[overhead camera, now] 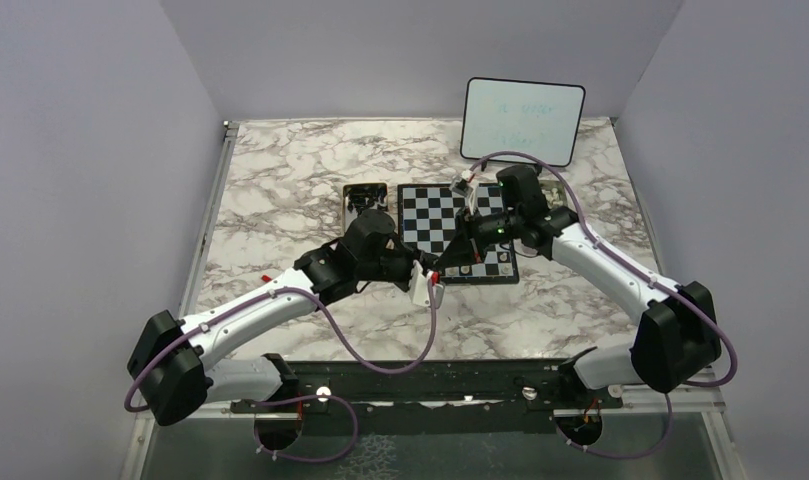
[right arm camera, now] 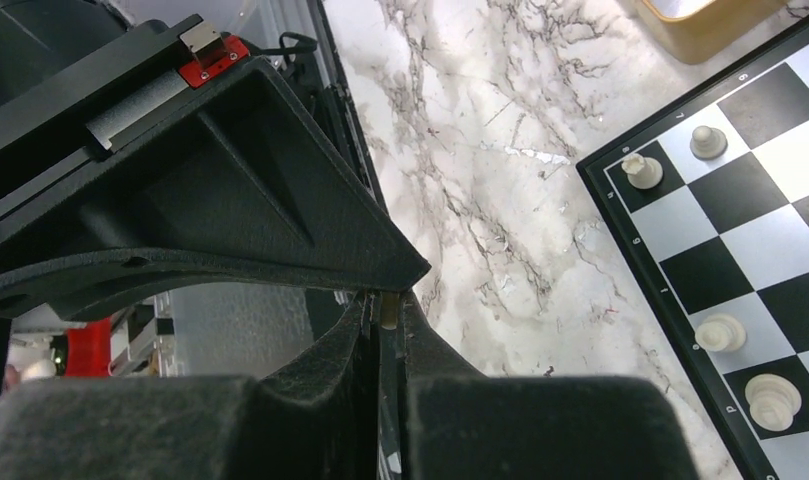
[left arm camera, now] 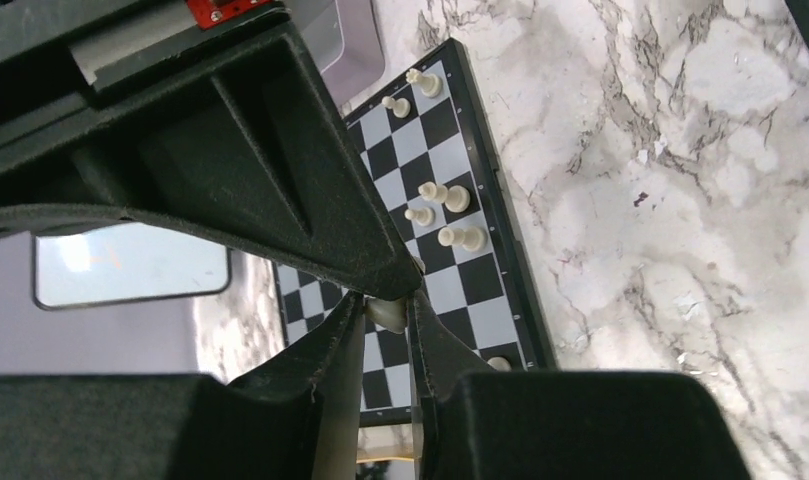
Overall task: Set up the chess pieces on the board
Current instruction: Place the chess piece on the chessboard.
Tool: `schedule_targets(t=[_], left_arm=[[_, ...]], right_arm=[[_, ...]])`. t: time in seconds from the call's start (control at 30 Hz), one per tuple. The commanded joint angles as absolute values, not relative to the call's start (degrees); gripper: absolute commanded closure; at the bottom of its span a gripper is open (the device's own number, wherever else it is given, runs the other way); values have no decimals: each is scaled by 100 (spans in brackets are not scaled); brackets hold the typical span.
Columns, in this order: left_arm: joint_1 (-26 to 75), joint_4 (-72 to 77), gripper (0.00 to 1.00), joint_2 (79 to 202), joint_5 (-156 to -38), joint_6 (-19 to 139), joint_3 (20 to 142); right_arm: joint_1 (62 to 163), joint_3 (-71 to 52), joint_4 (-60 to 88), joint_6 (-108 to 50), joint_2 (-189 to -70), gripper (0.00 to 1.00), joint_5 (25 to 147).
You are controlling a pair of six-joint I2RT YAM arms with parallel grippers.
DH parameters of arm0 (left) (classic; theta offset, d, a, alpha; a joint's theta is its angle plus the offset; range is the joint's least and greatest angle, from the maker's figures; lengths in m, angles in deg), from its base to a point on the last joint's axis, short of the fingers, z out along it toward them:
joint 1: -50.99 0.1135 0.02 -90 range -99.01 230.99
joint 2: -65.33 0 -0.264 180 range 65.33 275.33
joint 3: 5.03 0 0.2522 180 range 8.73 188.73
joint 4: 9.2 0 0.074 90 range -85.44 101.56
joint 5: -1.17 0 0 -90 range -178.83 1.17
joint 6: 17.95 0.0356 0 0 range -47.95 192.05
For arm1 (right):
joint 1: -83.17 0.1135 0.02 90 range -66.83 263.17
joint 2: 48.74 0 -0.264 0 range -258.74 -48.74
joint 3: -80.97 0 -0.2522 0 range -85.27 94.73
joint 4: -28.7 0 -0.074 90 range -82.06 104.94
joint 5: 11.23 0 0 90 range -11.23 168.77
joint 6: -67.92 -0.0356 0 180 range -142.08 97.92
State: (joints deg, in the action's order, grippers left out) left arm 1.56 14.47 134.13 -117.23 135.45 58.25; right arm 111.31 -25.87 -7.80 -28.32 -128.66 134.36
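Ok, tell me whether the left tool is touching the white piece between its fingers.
Touching. The left wrist view shows the left tool with both fingers pressed against the white piece, with no gap on either side.

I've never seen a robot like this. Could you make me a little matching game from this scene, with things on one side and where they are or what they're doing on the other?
Things:
1. whiteboard
2. chessboard
3. left claw
4. metal tray

Descriptions:
A. pinching a cream piece
B. beside the chessboard's left edge, seen from above
C. upright at the far edge of the table
D. flat mid-table, a few white pieces on it

Pairs: 1-C, 2-D, 3-A, 4-B
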Motion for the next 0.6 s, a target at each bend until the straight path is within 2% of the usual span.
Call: schedule_targets(t=[0.0,0.27,0.57], left_arm=[[102,1325,82,13482,-11311,12313,6004],[107,695,89,13491,-10731,10650,5952],[107,90,92,13538,-10247,9384,5848]], right_arm=[[11166,-2838,187,-3648,-12511,89,12992],[11157,-3312,1116,-4580,-12185,85,12412],[11162,-3669,1806,-5173,-12065,80,12118]])
